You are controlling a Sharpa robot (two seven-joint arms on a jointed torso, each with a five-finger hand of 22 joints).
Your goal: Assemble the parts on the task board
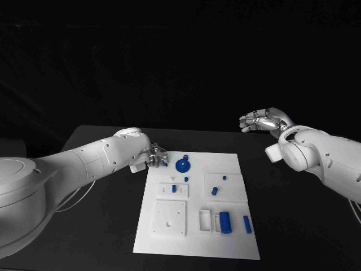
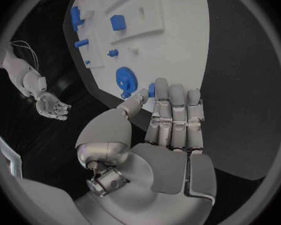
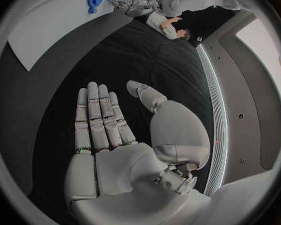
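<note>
Fingers of the left hand (image 1: 154,156) pinch a small blue part (image 2: 151,89) at the task board's (image 1: 237,226) far edge, beside the blue gear (image 1: 183,165). Right hand (image 1: 264,120) hovers off the board's far right corner, spread, holding nothing.

Place: a robot lab or test bench.
Signs: black table (image 1: 107,226) against a black backdrop (image 1: 180,56); white task board (image 1: 198,237) with small blue parts (image 1: 225,221) laid out centre; two white arms.
</note>
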